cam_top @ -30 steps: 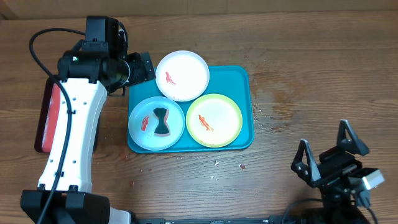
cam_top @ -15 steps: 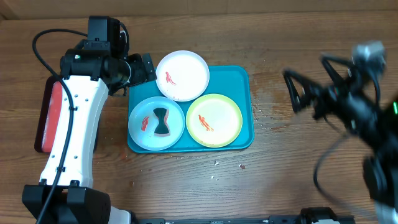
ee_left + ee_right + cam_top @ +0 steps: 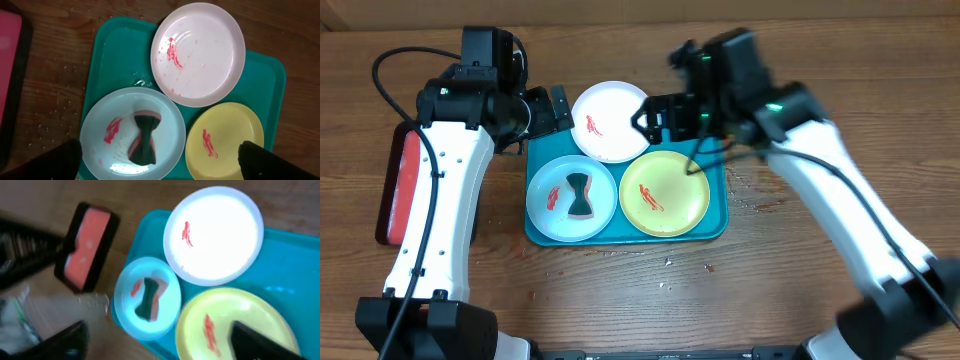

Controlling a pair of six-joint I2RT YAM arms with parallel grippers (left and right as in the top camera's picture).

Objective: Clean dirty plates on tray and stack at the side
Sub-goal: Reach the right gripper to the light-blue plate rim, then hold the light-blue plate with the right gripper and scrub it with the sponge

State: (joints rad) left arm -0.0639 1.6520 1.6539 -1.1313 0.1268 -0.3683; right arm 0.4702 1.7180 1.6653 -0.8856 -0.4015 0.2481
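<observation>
Three dirty plates lie on the teal tray (image 3: 716,170): a white plate (image 3: 613,121) at the back, a light blue plate (image 3: 552,215) front left and a yellow-green plate (image 3: 664,193) front right, each with a red smear. A dark bow-shaped sponge (image 3: 580,195) rests on the blue plate. My left gripper (image 3: 552,108) hovers by the tray's back left corner, open and empty; its view shows the white plate (image 3: 198,54), blue plate (image 3: 167,125) and sponge (image 3: 144,137). My right gripper (image 3: 665,120) hangs open above the gap between the white and yellow plates, holding nothing.
A smaller red tray with a dark rim (image 3: 398,190) lies left of the teal one, partly under my left arm. Crumbs and wet specks dot the wood (image 3: 760,185) right of and in front of the teal tray.
My right arm has swung from the table's front right corner up and left to above the tray. The left arm has barely moved, and the plates have not shifted.
</observation>
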